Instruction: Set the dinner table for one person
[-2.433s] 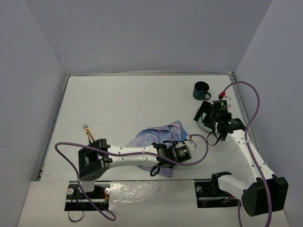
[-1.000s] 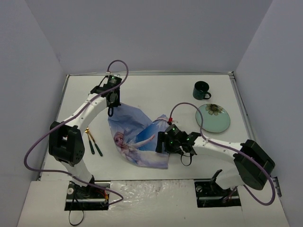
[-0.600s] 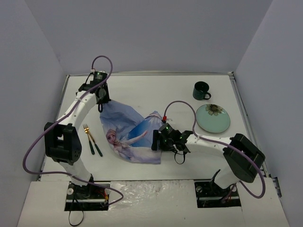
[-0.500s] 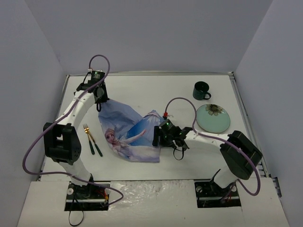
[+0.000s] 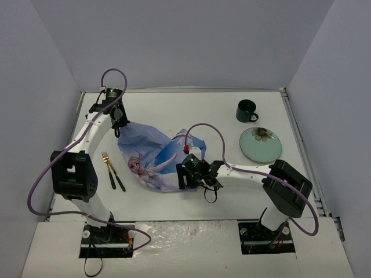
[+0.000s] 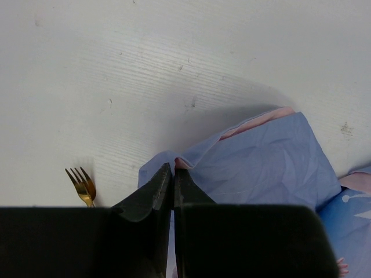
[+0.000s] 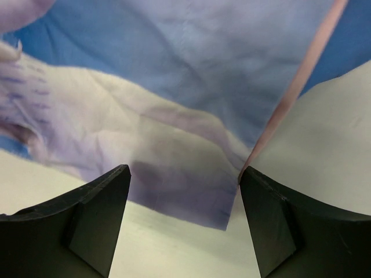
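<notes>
While reaching across the white desk [image 5: 174, 113] filling the booth floor, got left jaws clamped on the Elsa cloth [image 5: 148, 145] at its far corner.
Holding right jaws apart just over its near edge, mid-desk.

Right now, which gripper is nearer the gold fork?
Left. The left gripper, pinching the cloth at its far corner, is just beyond the fork; the right gripper sits across the cloth, to the fork's right.

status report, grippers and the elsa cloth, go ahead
Left gripper shut on far corner of the Elsa cloth, raised off the dinner table. Right gripper open, low over the cloth's near edge. Fork, plate, mug apart from it.
</notes>
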`<state>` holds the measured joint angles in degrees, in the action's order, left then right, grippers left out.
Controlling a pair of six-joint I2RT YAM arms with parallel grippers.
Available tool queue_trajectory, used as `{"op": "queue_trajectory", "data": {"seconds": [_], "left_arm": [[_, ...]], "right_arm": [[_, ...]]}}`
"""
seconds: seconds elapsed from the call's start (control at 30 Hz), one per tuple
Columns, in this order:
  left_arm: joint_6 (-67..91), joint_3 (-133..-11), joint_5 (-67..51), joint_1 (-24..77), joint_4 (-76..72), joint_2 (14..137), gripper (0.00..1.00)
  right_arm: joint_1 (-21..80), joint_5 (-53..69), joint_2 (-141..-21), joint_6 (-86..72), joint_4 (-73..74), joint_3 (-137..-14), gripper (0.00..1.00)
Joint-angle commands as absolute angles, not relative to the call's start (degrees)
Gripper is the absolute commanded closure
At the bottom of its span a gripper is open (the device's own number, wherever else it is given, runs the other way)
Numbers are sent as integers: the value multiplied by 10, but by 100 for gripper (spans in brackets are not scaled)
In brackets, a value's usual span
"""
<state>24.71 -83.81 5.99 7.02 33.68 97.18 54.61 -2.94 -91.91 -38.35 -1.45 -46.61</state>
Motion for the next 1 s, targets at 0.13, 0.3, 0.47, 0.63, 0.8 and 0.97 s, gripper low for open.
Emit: {"op": "queue_trajectory", "data": {"seconds": [0.13, 0.3, 0.47, 0.63, 0.8, 0.97], "left_arm": [[265, -838, 56, 63, 315, 935, 100], [265, -836, 57, 62, 318, 933, 100], [265, -832, 58, 57, 319, 929, 100], [267, -831, 56, 50, 327, 925, 100], [267, -852, 47, 36, 342, 908, 100], [266, -925, 31, 18, 383, 889, 100]], "right_arm": [[583, -91, -927, -448, -3, -433, 26], [595, -125, -949, -474, 44, -430, 26], [609, -132, -960, -481, 63, -426, 36], [618, -133, -967, -479, 67, -427, 74], [619, -156, -931, -455, 93, -458, 100], [618, -214, -869, -405, 175, -558, 100]]}}
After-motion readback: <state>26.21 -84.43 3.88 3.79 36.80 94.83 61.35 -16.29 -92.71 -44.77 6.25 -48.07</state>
